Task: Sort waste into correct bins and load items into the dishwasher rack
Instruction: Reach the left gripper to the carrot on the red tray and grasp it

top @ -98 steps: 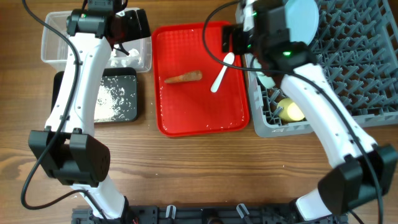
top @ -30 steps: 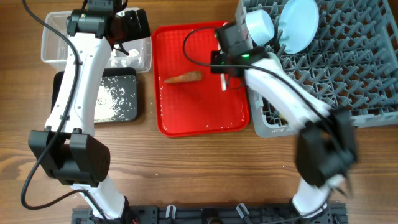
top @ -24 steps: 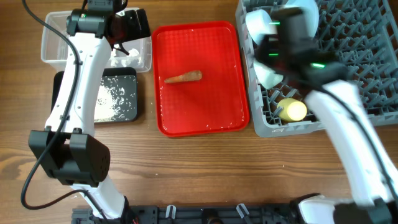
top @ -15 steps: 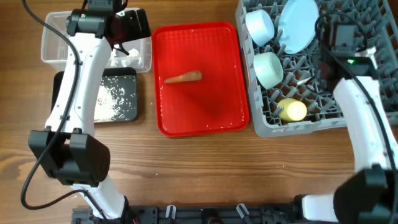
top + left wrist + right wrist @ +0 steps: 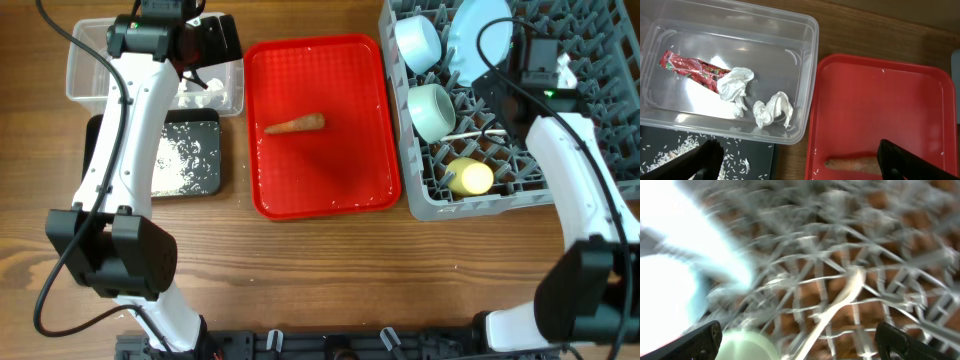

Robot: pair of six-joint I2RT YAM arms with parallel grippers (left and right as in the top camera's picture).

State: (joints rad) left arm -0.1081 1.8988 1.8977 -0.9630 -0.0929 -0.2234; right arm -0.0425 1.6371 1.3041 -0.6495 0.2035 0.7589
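The white spoon (image 5: 478,133) is laid flat across the pegs of the dishwasher rack (image 5: 600,100), seemingly as loaded, beneath the right gripper (image 5: 802,342), which is spread wide and empty.

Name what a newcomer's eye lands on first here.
The bright red serving tray in the middle of the overhead view, with a lone orange carrot on it. Next, the grey dishwasher rack on the right, loaded with a light-blue plate, two pale bowls, a yellow cup and a white spoon. At far left, the clear tub holds a red wrapper and crumpled tissue.
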